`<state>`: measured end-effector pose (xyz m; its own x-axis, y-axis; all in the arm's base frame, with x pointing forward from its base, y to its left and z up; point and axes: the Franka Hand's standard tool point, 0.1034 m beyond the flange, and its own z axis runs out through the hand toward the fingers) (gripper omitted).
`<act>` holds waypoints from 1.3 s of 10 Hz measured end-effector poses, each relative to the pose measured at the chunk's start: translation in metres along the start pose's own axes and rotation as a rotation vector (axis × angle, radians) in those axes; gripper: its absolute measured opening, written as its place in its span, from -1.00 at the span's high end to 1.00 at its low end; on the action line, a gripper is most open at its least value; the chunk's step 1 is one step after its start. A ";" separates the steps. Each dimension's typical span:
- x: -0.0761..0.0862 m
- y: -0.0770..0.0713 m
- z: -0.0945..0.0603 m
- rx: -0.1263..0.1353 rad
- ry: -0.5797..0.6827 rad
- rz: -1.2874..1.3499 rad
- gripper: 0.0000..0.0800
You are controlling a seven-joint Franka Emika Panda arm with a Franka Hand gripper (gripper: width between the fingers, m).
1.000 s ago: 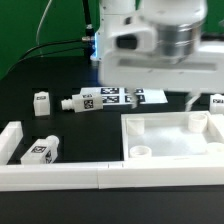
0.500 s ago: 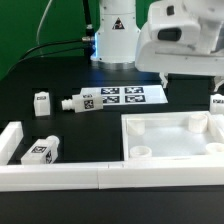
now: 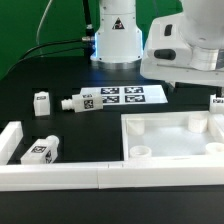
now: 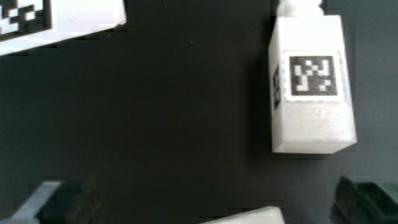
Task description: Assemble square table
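My hand (image 4: 210, 205) hangs wide and empty over a tagged leg (image 4: 311, 85) lying on the black surface (image 3: 60, 75); the slab (image 3: 175, 150) rests at the exterior view's near right.

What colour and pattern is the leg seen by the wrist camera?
White, with a black-and-white square tag on the leg; clearest in the wrist view.

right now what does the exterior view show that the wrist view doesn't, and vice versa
Only the exterior view: most of the square tabletop, the low white wall, the upright leg, the lying leg beside the marker board, the leg in the wall's corner. Only the wrist view: that the end effector is open and empty. Both, probably: the leg at the exterior view's right edge, a corner of the tabletop and the marker board's corner.
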<state>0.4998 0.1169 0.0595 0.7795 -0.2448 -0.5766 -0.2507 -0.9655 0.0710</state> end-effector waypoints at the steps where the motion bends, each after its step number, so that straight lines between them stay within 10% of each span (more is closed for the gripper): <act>1: 0.000 0.001 0.000 0.000 0.000 0.001 -0.62; 2: 0.000 0.001 0.000 0.000 -0.001 0.001 -0.62; 4: -0.012 -0.011 0.006 0.092 -0.112 0.087 -0.62; 6: -0.030 -0.031 0.007 0.040 -0.239 0.139 -0.62; 9: -0.024 -0.022 0.012 0.013 -0.374 0.142 -0.62; 13: -0.006 -0.056 0.034 0.065 -0.246 0.135 -0.62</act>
<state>0.4892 0.1752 0.0315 0.5757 -0.3340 -0.7463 -0.3854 -0.9159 0.1126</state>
